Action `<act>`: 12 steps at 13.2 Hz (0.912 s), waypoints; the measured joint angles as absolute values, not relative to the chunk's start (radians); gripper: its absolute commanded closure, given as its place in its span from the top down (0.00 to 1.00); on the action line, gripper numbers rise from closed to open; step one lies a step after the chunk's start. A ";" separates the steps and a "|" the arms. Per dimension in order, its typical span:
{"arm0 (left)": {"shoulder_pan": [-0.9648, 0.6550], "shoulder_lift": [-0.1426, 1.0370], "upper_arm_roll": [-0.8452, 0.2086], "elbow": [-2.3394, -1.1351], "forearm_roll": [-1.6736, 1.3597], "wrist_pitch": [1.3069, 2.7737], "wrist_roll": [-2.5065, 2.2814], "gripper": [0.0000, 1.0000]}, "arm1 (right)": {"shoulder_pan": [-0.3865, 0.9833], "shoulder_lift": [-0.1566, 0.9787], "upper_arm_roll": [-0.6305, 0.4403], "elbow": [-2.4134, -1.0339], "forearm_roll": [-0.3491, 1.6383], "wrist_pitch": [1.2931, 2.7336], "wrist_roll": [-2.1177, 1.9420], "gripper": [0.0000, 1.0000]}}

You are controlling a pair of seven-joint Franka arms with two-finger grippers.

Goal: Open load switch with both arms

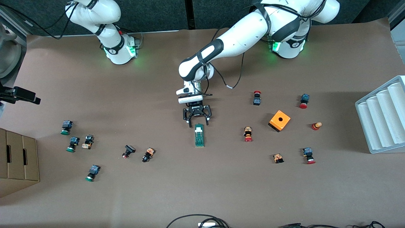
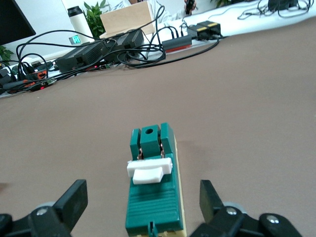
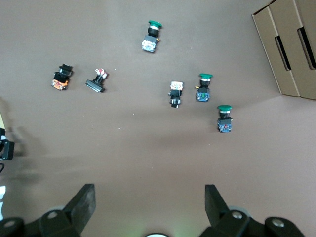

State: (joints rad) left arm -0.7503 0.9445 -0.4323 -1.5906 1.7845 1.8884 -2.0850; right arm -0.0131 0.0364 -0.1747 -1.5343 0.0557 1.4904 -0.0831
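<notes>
The load switch (image 1: 199,135), a narrow dark-green bar with a small white piece (image 2: 149,170) across it, lies flat at the middle of the table. My left gripper (image 1: 198,124) hangs low over the end of the switch farther from the front camera. In the left wrist view the left gripper (image 2: 142,192) is open, its fingers (image 2: 74,197) standing on either side of the load switch (image 2: 154,202) without touching it. My right gripper (image 3: 149,195) is open with nothing in it, high above bare table at the right arm's end, and it shows at the left edge of the front view.
An orange cube with a hole (image 1: 279,120) and red-capped push buttons (image 1: 248,134) lie toward the left arm's end. Green-capped buttons (image 1: 66,127) lie toward the right arm's end beside a cardboard box (image 1: 19,161). A white ribbed tray (image 1: 383,117) stands at the table's edge.
</notes>
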 measured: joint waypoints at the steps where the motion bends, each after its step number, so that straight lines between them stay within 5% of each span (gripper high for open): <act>1: -0.749 0.929 -0.432 -1.590 1.751 1.897 -2.035 1.00 | -0.013 0.036 -0.174 -1.533 0.056 1.491 -0.084 1.00; 8: -0.713 0.815 -0.444 -1.587 1.515 1.958 -1.667 1.00 | -0.006 0.053 -0.167 -1.534 0.056 1.532 -0.085 1.00; 12: -0.585 0.746 -0.548 -1.582 1.353 1.968 -1.343 1.00 | -0.005 0.054 -0.163 -1.535 0.056 1.533 -0.085 1.00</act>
